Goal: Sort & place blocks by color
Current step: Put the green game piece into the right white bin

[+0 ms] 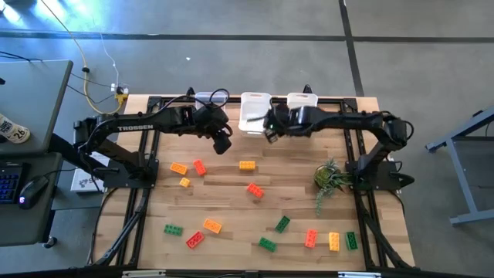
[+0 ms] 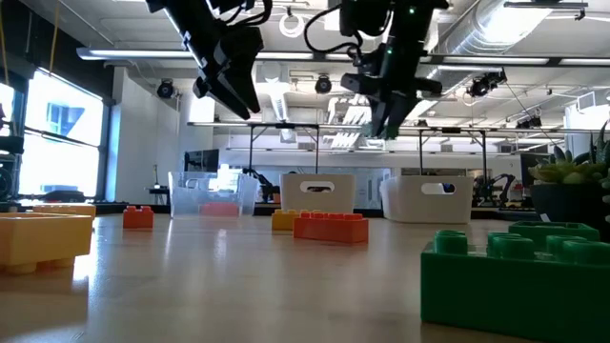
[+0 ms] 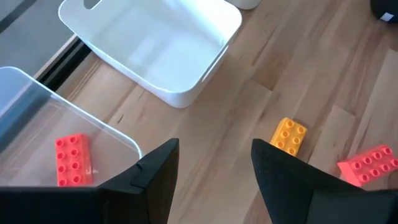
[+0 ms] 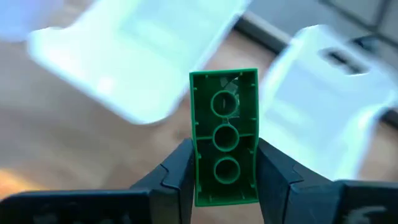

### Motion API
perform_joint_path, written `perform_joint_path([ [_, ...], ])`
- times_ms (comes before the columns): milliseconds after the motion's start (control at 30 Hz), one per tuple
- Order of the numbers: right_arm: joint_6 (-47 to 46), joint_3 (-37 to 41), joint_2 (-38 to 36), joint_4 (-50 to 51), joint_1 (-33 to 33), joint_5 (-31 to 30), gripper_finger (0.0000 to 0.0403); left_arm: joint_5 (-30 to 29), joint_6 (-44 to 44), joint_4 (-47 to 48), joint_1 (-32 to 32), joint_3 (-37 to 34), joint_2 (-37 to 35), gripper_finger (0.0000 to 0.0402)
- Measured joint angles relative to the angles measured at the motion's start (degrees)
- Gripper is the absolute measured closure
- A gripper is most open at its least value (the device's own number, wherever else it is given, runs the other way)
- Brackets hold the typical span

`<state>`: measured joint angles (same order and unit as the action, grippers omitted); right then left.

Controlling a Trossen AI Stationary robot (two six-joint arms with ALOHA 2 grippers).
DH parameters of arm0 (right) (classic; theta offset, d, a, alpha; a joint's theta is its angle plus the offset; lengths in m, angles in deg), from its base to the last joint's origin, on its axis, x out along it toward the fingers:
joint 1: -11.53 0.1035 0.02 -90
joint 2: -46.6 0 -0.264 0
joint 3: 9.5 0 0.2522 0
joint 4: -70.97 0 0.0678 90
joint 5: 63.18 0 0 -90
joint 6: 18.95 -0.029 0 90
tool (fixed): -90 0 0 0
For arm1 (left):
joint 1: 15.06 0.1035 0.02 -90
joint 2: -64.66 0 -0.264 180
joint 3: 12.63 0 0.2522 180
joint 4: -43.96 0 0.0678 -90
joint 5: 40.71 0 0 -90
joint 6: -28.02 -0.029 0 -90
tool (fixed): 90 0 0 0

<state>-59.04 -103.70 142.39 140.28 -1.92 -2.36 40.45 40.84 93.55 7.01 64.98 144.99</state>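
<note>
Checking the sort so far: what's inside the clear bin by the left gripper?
One red block lies flat in the clear bin, studs up. The left gripper, open and empty, hides the bin's near corner, so anything there cannot be seen.

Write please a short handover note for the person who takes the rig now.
Right end effector: shut on a green block, raised near the white bins at the table's far edge.
Left end effector: open, empty, above the table by the clear bin.
Done: one red block lies in the clear bin.
Left: drop the green one in a bin, then sort the remaining blocks spread over the table.
</note>
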Motion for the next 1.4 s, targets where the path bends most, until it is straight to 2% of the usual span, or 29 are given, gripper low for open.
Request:
perform_joint_path([
  [133,1.69,-2.8,-0.02,5.55,-4.56,-2.26,0.0299,0.0,0.02,-0.01,0.0,0.0,0.0,0.0213],
  [267,6.4,-3.06,0.13,7.83,-10.1,-1.72,0.0299,1.28,0.0,-1.28,0.0,-0.02,0.0,0.0213],
  [433,12.07,-3.08,1.81,8.46,-16.43,3.87,0.0298,3.58,0.0,-5.59,0.0,-0.02,0.0,0.0213],
  [633,16.82,-3.08,4.1,8.48,-21.08,10.19,0.0298,5.68,-1.24,-7.98,0.0,-0.02,0.0,0.0213],
  [1100,22.93,-3.06,10.98,9.81,-25.97,21.31,0.0298,5.88,-1.13,-7.85,0.0,-0.02,0.0,0.0209],
  [1400,25.64,-3.06,14.07,9.84,-26.44,23.61,0.0298,5.88,-1.0,-7.81,-0.12,-0.01,0.0,0.0163],
])
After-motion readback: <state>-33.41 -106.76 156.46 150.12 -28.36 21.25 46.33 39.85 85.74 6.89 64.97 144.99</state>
